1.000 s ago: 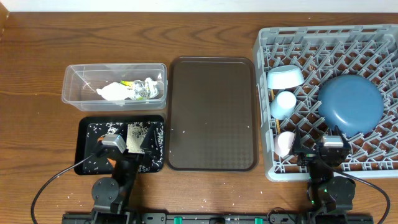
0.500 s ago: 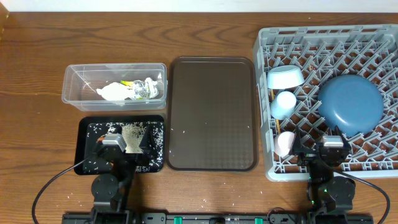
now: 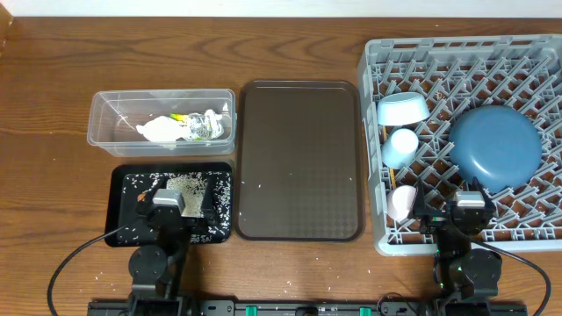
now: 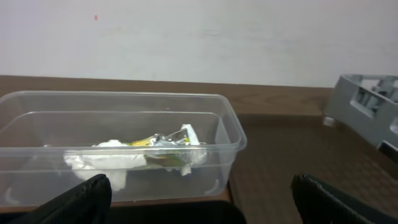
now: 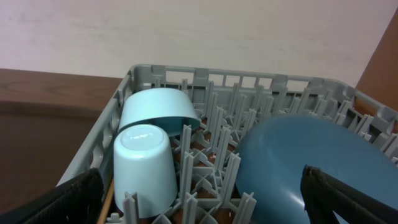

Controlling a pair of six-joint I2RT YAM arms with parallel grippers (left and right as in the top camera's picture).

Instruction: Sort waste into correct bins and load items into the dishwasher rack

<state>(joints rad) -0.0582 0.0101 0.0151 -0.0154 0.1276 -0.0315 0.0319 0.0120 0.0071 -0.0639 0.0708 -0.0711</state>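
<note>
A: What is the biggest thing here?
B: The large square grey plastic dishwasher rack [image 3: 527, 53], at the table's right. Left of it lies a brown rectangular serving tray [image 3: 299, 158].
A: What is in the rack?
B: A large dark-blue round plate [image 3: 494, 145] rests on the pegs. Along the left side sit a pale-blue bowl [image 3: 402, 109] tipped on its side, a light-blue cup [image 3: 401, 147] bottom up against it, and a pink cup [image 3: 400, 203] nearer the front.
A: And the bins?
B: The clear plastic rectangular tub [image 3: 162, 93] holds crumpled white paper [image 4: 99, 165], silver foil [image 4: 171, 138] and a small yellow-green wrapper [image 4: 146, 142]. Loose white rice grains [image 3: 184, 183] lie scattered across the shallow black rectangular tray [image 3: 116, 180].
A: And the grippers?
B: The left gripper [image 4: 199, 196] hangs over the black tray with its fingers spread wide and nothing between them. The right gripper [image 5: 199, 193] is over the rack's near edge, beside the pink cup, and is also spread and empty.
</note>
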